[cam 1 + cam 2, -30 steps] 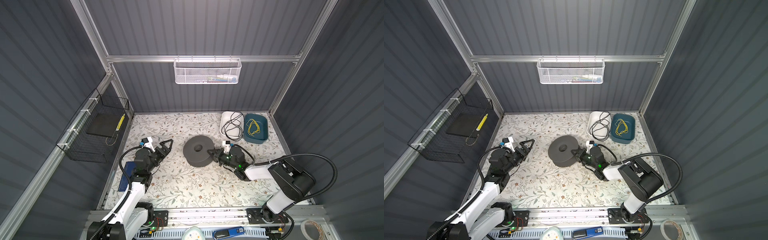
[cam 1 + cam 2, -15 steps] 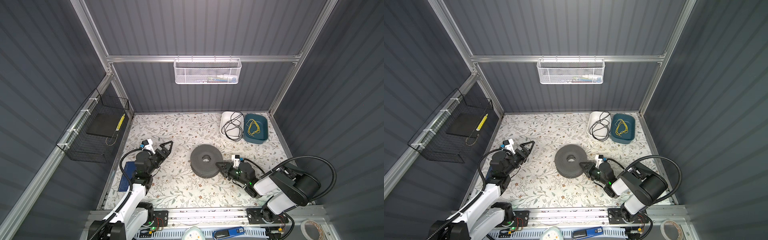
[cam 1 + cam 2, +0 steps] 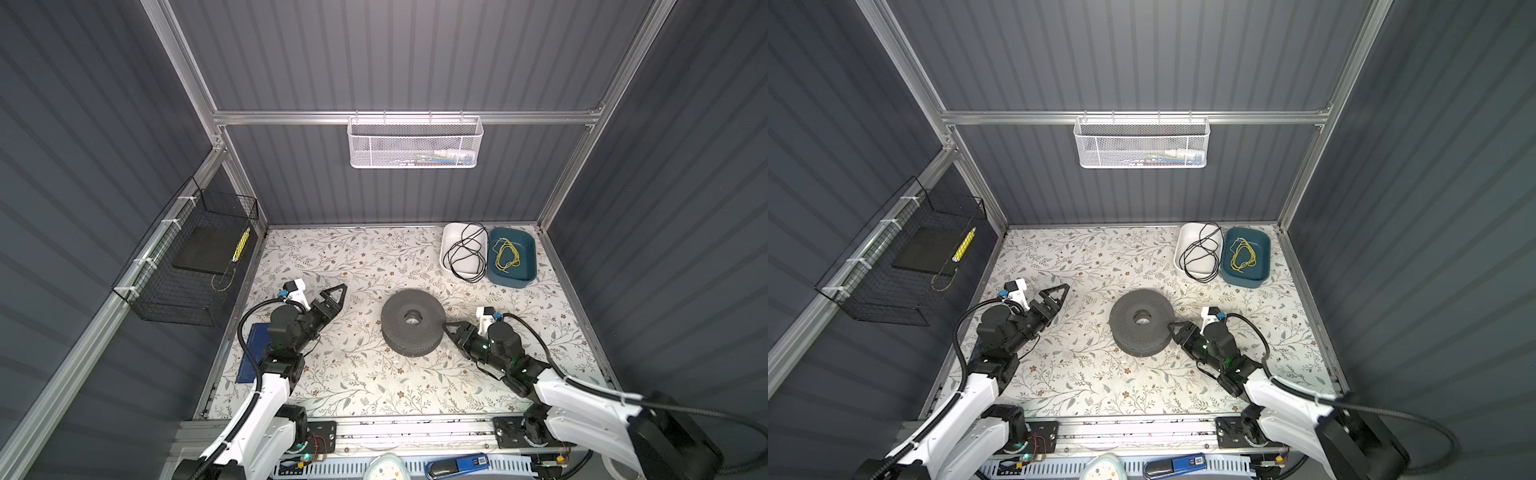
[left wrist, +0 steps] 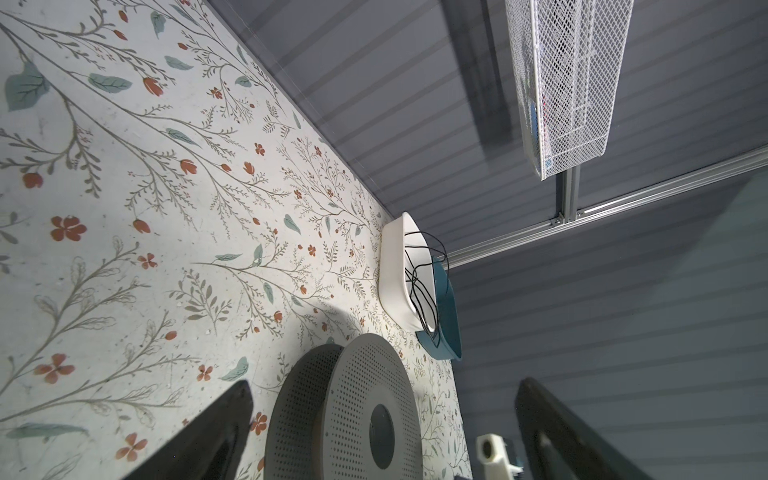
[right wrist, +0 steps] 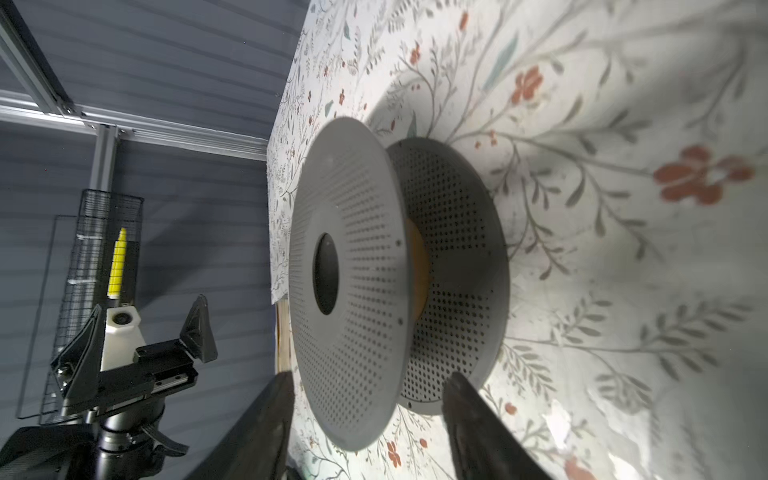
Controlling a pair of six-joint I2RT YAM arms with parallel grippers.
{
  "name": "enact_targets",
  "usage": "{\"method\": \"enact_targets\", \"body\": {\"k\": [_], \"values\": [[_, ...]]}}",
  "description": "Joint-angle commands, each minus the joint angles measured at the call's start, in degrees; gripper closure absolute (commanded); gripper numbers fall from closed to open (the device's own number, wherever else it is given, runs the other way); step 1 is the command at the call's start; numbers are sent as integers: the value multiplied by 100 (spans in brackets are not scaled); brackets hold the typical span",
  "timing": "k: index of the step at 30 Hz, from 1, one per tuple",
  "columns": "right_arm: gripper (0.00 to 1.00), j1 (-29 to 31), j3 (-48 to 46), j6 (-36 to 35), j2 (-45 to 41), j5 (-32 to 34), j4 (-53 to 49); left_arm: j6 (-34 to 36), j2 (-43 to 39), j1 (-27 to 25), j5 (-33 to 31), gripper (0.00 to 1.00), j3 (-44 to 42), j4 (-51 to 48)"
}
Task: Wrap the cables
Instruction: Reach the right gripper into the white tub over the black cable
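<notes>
The cables (image 3: 465, 254) (image 3: 1200, 254) lie as one thin black cord, loosely coiled in a white tray (image 3: 450, 235) at the back right, with loops hanging over its rim (image 4: 419, 286). A grey perforated spool (image 3: 411, 322) (image 3: 1141, 322) lies flat mid-table with nothing wound on it. My right gripper (image 3: 448, 327) (image 5: 370, 376) is open at the spool's right edge, its jaws standing on either side of the upper flange (image 5: 353, 282) without touching it. My left gripper (image 3: 336, 289) (image 4: 384, 382) hovers open and empty to the left of the spool.
A teal tray (image 3: 524, 249) holding a yellow wire loop (image 3: 506, 254) stands beside the white tray. A black wire basket (image 3: 195, 257) hangs on the left wall and a white mesh basket (image 3: 415, 143) on the back wall. A blue pad (image 3: 250, 353) lies under the left arm.
The right gripper dragged the spool a little toward the front and right, then opened its jaws and let go of the flange. The left arm has barely moved.
</notes>
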Motion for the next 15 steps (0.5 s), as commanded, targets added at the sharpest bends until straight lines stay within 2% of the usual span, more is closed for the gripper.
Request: {"method": "enact_targets", "body": {"k": [1,4,7,8,12,15], "values": [[39,-279,727,-1277,-795,765,-3069,329,-264,-41,-271,0,191,-606],[43,-749,1469,-2213,-813,706,-3782,340,-365,-50,-260,1,166,-740],[48,-1169,2581,-3173,-156,563,-4037,343,-311,-59,-110,1,208,-778],[51,-1250,3023,-3411,230,546,-4180,347,-263,-63,126,1,234,-809],[51,-1562,4594,-4243,1998,190,-4441,407,-92,-124,332,1,397,-1081],[47,-1763,5706,-4646,3329,-37,-4677,540,-107,-189,331,0,510,-1360]]}}
